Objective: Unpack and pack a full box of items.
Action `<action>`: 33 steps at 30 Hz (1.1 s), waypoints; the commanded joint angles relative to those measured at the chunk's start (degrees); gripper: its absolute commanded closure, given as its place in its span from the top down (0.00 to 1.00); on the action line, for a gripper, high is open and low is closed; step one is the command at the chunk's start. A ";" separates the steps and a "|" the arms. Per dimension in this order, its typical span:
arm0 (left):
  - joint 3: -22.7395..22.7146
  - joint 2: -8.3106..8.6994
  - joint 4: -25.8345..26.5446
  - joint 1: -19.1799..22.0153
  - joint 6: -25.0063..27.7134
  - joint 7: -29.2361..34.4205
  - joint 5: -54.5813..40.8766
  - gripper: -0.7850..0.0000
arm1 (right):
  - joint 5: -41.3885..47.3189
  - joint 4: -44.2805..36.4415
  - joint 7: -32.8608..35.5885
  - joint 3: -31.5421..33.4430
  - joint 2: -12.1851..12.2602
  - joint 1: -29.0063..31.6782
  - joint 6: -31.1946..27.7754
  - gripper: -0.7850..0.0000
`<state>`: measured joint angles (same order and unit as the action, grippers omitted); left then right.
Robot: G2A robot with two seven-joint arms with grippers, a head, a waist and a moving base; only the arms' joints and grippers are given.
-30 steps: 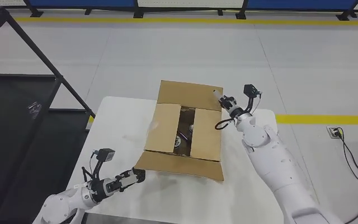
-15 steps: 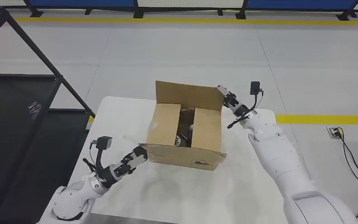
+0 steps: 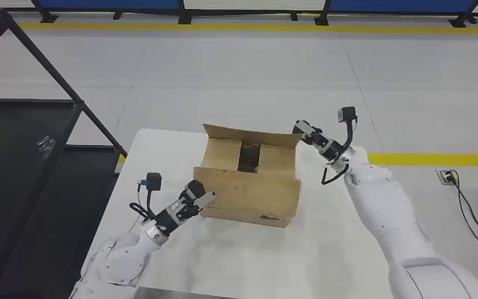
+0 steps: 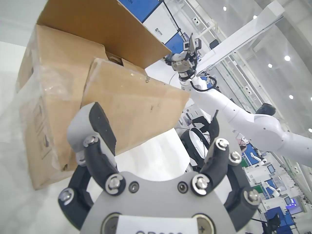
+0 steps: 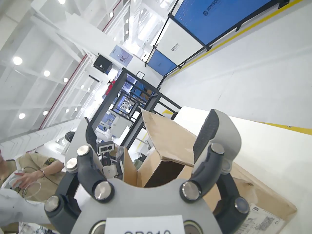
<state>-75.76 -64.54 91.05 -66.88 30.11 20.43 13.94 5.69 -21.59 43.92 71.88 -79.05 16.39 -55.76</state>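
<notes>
While flaps (image 3: 250, 134) stand raised round the opening of the box (image 3: 254, 202), left hand (image 3: 203, 193) spread at its near corner, right hand (image 3: 300, 127) spread by its far flap, black frame (image 3: 77, 103) well apart from it.

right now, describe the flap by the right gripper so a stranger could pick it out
One cardboard box stands on the white table. Its far flap, the long one away from the robot, is raised, the right gripper at its corner. The short side flaps instead fold inward.

Top camera looks down on table (image 3: 314, 247), wrist cameras low, seemingly upward-tilted, all sharing the box (image 3: 250, 196)
</notes>
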 commanded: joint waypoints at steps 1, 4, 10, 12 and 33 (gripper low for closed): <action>0.94 -0.21 -0.90 0.83 -0.18 -0.88 0.83 1.00 | 0.28 -1.45 3.38 0.01 0.46 0.29 0.46 1.00; 2.22 -0.52 -2.11 2.04 -0.52 -1.74 2.10 1.00 | 0.31 -4.21 7.24 -0.14 1.17 0.80 2.65 1.00; 4.54 -1.15 -4.31 4.26 -1.79 -4.45 6.24 1.00 | -0.76 -10.76 13.07 -0.97 2.25 2.12 11.17 1.00; 5.23 -1.35 -4.75 4.77 -2.37 -5.47 7.70 1.00 | -0.69 -13.11 14.00 -1.27 2.40 2.86 14.91 1.00; 5.97 -2.11 -5.65 5.22 -0.57 -10.20 12.16 1.00 | 3.16 -30.12 18.63 -3.90 3.29 13.69 32.13 1.00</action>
<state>-69.69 -66.65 85.39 -61.57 29.40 10.28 26.02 8.63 -51.37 62.79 67.87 -75.84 29.70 -23.82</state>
